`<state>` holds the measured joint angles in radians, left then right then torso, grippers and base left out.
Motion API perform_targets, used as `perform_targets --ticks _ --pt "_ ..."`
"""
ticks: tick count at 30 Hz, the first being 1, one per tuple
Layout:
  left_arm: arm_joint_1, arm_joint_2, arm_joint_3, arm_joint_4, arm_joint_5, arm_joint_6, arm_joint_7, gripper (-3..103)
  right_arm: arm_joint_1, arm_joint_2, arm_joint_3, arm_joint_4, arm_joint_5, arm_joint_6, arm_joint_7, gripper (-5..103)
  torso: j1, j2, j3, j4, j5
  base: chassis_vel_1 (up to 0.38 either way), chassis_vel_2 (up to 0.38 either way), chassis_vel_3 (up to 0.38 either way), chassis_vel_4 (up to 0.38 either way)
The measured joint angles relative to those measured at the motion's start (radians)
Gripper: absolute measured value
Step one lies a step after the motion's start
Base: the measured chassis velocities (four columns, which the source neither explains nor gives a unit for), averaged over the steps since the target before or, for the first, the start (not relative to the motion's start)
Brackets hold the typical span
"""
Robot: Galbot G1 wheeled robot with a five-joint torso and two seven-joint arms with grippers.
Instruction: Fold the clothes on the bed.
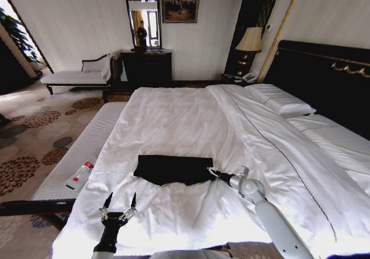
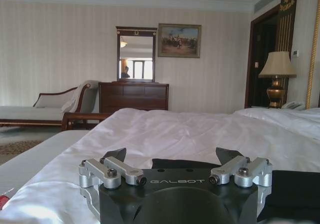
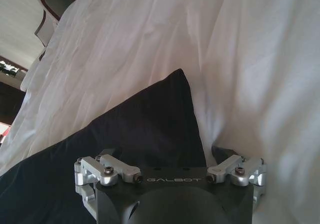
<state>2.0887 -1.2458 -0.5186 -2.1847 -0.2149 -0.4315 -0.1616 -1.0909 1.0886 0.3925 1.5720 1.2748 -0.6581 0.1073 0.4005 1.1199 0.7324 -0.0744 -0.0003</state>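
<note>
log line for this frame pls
left hand open, over duvet near bed foot | right hand open at T-shirt right edge | T-shirt folded, flat

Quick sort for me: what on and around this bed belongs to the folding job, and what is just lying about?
Job:
- black T-shirt, folded flat on the duvet
- bed
- right gripper, at the shirt's right edge
- left gripper, open, near the foot of the bed

Lying about:
- bottle on the bench
- pillows
- lamp
- chaise

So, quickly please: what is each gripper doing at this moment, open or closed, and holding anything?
Left gripper: open, holding nothing, above the white duvet near the bed's foot.
Right gripper: open, holding nothing, at the right edge of the black T-shirt.
</note>
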Motion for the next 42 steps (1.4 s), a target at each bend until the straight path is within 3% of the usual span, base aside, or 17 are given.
perform_targets --ticks 3,6,9,11,12,14,16,20,24,26,28,42 --pt "0.0 0.0 0.0 0.0 0.0 0.0 0.0 100 0.012 0.015 -0.016 -0.012 -0.003 -0.003 -0.003 88 0.0 0.0 0.0 0.0 0.0 0.0 0.0 0.0 0.0" --pt "0.0 0.0 0.0 0.001 0.0 0.0 0.0 100 0.017 0.02 -0.021 -0.017 -0.003 -0.007 -0.002 83 0.0 0.0 0.0 0.0 0.0 0.0 0.0 0.0 0.0" --pt "0.0 0.0 0.0 0.001 -0.001 0.0 0.0 100 0.022 0.024 -0.026 -0.024 -0.003 -0.012 0.0 66 0.0 0.0 0.0 0.0 0.0 0.0 0.0 0.0 0.0" --pt "0.0 0.0 0.0 0.001 -0.001 0.0 0.0 100 0.022 0.024 -0.026 -0.024 -0.002 -0.012 0.0 66 0.0 0.0 0.0 0.0 0.0001 0.0 0.0 0.0 0.0" --pt "0.0 0.0 0.0 0.001 -0.001 0.0 0.0 100 0.022 0.024 -0.026 -0.024 -0.001 -0.011 0.0 54 0.0 0.0 0.0 0.0 0.0002 0.0 0.0 0.0 0.0" --pt "0.0 0.0 0.0 0.001 -0.001 0.0 0.0 100 0.022 0.023 -0.026 -0.024 0.0 -0.011 0.0 54 0.0 0.0 0.0 0.0001 0.0002 0.0 0.0 0.0 0.0" --pt "0.0 0.0 0.0 0.001 -0.001 0.0 0.0 100 0.022 0.022 -0.027 -0.024 0.0 -0.009 0.001 44 0.0 0.0 0.0 0.0001 0.0002 0.0 0.0 0.0 0.0" --pt "0.0 0.0 0.0 0.001 -0.001 0.001 0.0 100 0.021 0.021 -0.027 -0.023 0.0 -0.006 0.002 33 0.0 0.0 0.0 0.0002 0.0002 0.0 0.0 0.0 0.0" --pt "0.0 0.0 0.0 0.001 -0.001 0.0 0.0 100 0.017 0.019 -0.027 -0.013 0.001 0.002 0.003 11 0.0 0.0 0.0 0.0001 0.0002 0.0 0.0 0.0 0.0" --pt "0.0 0.0 0.0 0.001 -0.001 0.0 0.0 100 0.016 0.019 -0.027 -0.012 0.002 0.003 0.003 11 0.0 0.0 0.0 0.0002 0.0002 0.0 0.0 0.0 0.0" --pt "0.0 0.0 0.0 0.001 -0.001 0.0 0.0 100 0.015 0.019 -0.027 -0.011 0.002 0.004 0.003 4 0.0 0.0 0.0 0.0002 0.0003 0.0 0.0 0.0 0.0" --pt "0.0 0.0 0.0 0.001 -0.001 0.0 0.0 100 -0.001 -0.011 -0.015 0.055 -0.028 0.033 0.015 4 0.0 0.0 0.0 0.0004 0.0005 0.0 0.0 0.0 0.0"
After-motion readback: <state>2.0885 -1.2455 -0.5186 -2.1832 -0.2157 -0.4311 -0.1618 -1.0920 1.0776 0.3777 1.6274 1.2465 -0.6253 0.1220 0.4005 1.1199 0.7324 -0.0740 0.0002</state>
